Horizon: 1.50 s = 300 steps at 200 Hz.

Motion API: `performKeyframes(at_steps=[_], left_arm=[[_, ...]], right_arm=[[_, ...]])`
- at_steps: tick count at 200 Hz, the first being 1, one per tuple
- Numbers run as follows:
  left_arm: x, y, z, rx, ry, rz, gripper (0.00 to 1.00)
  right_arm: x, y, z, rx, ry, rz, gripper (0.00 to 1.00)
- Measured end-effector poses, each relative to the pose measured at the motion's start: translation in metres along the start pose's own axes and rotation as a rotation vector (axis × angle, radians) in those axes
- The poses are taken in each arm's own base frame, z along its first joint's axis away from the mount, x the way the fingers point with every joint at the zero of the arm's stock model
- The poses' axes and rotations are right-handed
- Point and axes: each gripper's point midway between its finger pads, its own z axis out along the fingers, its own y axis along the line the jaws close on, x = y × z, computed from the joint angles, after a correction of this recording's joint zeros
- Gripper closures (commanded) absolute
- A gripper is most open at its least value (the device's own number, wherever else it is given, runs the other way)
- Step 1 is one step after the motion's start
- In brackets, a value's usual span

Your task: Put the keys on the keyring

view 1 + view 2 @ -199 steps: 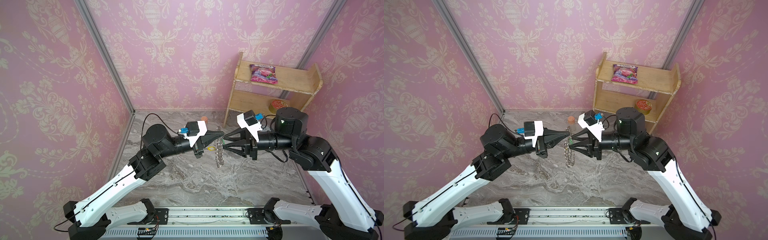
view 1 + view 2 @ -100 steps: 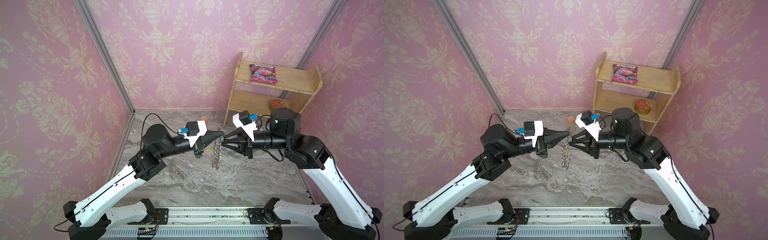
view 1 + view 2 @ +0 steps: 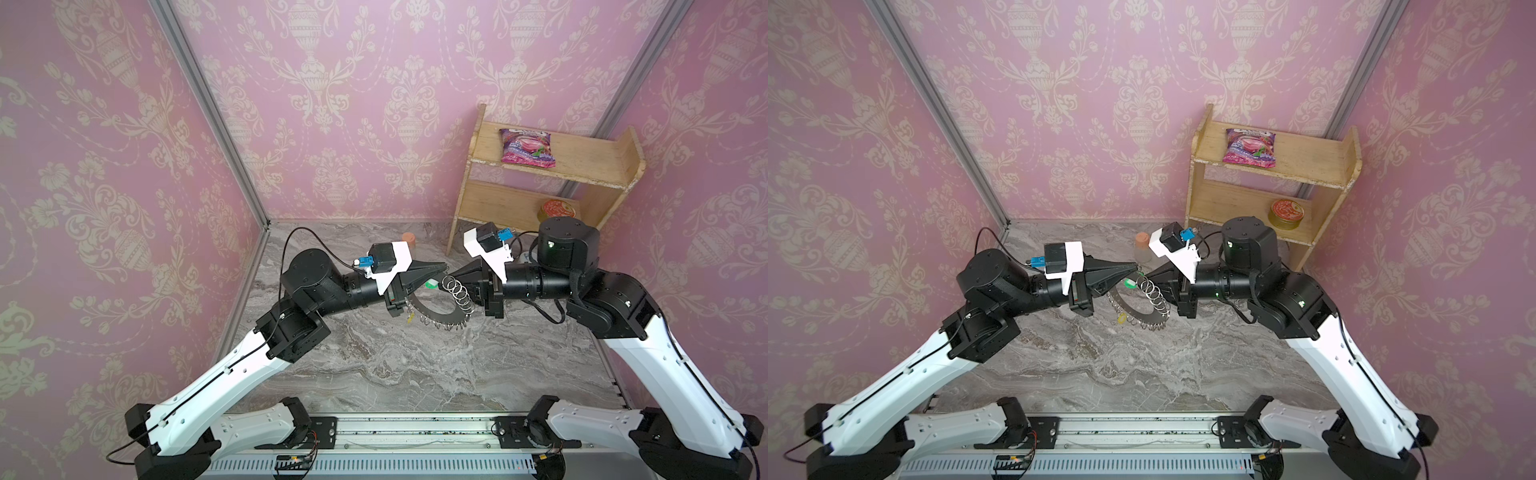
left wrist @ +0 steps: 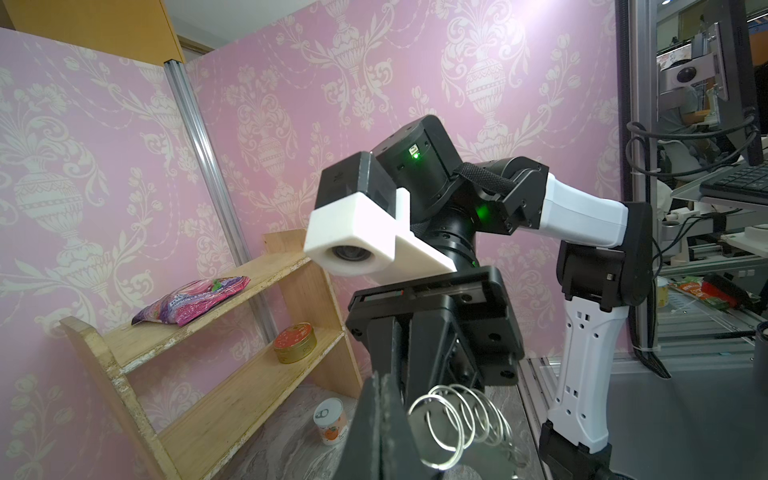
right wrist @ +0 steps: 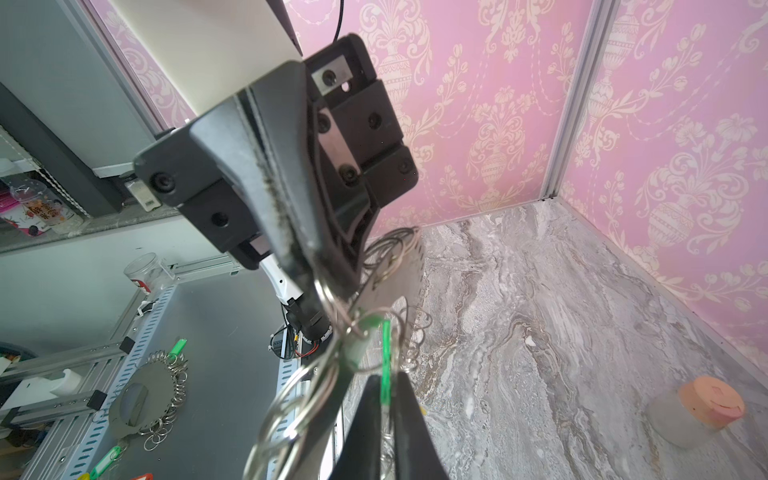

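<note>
1. The keyring (image 3: 436, 314) is a flat grey metal disc with a large central hole. It is raised clear of the marble floor (image 3: 415, 365) at mid-scene and tilted, so in both top views its near arc shows as a dark crescent.
2. Small silver wire rings (image 3: 457, 291) fringe its rim. A row stands fanned along the right side, and others dangle from the near edge.
3. The green key (image 3: 432, 284) is bright green with a white face. It sits at the disc's far-left side, touching the fanned rings.
4. The yellow key (image 3: 410, 318) is small and hangs from the near-left rim, just below the disc's edge.
</note>
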Motion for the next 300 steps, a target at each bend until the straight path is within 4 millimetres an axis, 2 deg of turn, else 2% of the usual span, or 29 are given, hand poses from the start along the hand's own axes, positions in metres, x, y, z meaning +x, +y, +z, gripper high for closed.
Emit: performKeyframes(at_steps=[24, 45, 74, 131, 196, 300], left_arm=[[-0.002, 0.0, -0.001, -0.001, -0.004, 0.002, 1.0], [-0.004, 0.0, -0.002, -0.001, -0.01, 0.005, 1.0], [-0.004, 0.0, -0.002, -0.001, -0.011, 0.003, 1.0], [-0.008, 0.0, -0.002, -0.003, -0.025, -0.005, 1.0], [-0.008, 0.0, -0.003, -0.004, -0.026, -0.004, 1.0], [-0.011, 0.0, -0.004, -0.007, -0.03, -0.001, 1.0]], right_arm=[[-0.003, 0.0, 0.0, 0.001, -0.014, -0.013, 0.62], [-0.004, 0.0, 0.0, -0.001, -0.021, -0.013, 0.56], [-0.004, -0.002, 0.002, 0.007, -0.025, -0.012, 0.56], [-0.014, 0.001, 0.005, -0.001, -0.067, -0.03, 0.84], [-0.016, 0.0, 0.006, 0.012, -0.073, -0.045, 1.0], [-0.019, 0.011, -0.007, 0.026, -0.034, -0.092, 1.0]])
